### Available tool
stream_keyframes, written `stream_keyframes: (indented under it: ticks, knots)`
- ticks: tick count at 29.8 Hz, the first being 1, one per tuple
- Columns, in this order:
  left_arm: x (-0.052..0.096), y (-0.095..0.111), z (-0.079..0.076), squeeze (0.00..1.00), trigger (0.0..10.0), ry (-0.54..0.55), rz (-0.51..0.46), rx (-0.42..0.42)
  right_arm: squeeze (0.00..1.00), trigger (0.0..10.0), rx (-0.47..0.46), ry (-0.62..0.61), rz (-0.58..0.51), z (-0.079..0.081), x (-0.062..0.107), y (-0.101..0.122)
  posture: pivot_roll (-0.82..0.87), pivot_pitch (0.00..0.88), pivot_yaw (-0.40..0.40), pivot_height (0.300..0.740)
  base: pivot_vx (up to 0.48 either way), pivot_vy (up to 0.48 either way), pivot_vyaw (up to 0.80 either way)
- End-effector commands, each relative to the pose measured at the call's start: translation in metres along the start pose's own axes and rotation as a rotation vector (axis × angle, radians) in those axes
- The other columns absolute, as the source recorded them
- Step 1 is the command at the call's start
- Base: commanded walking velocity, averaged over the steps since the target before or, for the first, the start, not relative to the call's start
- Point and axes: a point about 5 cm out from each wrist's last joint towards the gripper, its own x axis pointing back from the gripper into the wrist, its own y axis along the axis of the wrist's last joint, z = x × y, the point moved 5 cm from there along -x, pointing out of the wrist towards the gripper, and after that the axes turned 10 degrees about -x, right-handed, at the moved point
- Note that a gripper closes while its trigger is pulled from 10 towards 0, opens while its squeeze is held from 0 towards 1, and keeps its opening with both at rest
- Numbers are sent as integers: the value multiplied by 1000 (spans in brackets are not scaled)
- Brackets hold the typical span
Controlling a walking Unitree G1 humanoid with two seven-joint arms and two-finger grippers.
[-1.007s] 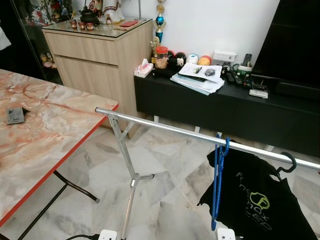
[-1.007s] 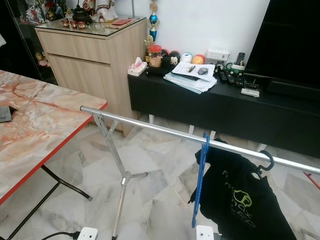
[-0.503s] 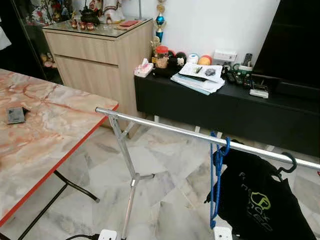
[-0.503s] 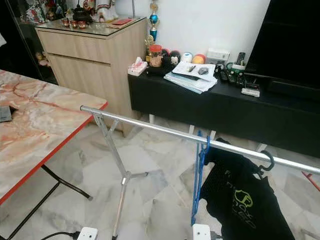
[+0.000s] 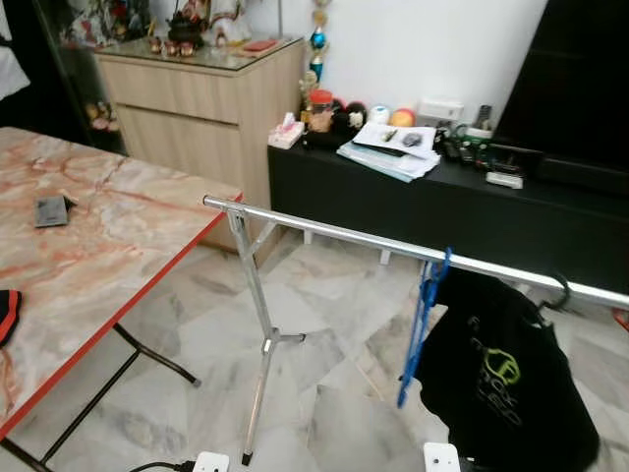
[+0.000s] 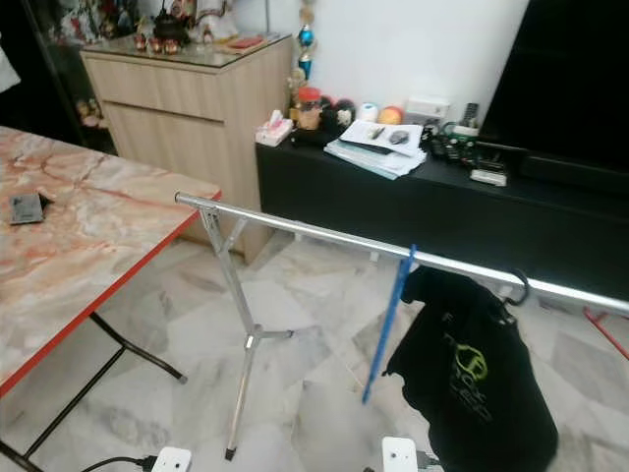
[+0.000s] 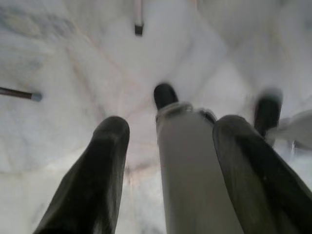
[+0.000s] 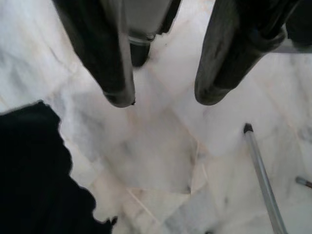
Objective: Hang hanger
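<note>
Left eye view: the blue hanger (image 5: 421, 324) hangs by its hook on the silver rail (image 5: 334, 232), tilted, lower end swung toward the stand's leg. Just beside it on the rail, further toward my right, the black T-shirt (image 5: 501, 379) hangs on its own dark hanger. Rail's long axis runs from near the marble worktop (image 5: 88, 256) across and off to my right. Judgement: hanger looks hung; what is left is to back off.

Right eye view: same layout. The hanger (image 6: 388, 320) sits on the rail between the stand's upright and the shirt, well forward of and above where my arms hang.

Left wrist view: my left gripper (image 7: 168, 141) points down at the marble floor (image 7: 73, 58), fingers (image 7: 105, 161) spread wide, nothing between them. Moving.

Right wrist view: my right gripper (image 8: 163, 97) also points at the floor, fingers (image 8: 114, 73) apart and empty. The shirt's hem (image 8: 34, 165) lies close by, so I judge the right arm the nearer one to the hanger.
</note>
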Motion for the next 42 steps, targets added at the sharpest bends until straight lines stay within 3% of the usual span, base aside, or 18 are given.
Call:
stream_keyframes:
  ticks: [1, 17, 29, 42]
  knots:
    - [2, -16, -3, 0, 10000, -9, 38, 0, 0, 10000, 7, 7, -17, 3, -2, 10, 18, 0, 14, 740, -281, 0, 0]
    - [2, -15, -4, 0, 10000, -12, 38, -3, 0, 10000, 6, 7, -16, 2, -2, 10, 18, 0, 14, 740, -283, 0, 0]
    - [2, -16, -4, 0, 10000, -10, 41, -10, 0, 10000, -5, 6, -8, 3, -2, 9, 19, 0, 15, 740, 0, 0, 0]
    - [2, -17, -5, 0, 10000, -7, 42, 3, 0, 10000, 4, 8, 11, 2, -2, 5, 36, 0, 14, 740, 0, 0, -731]
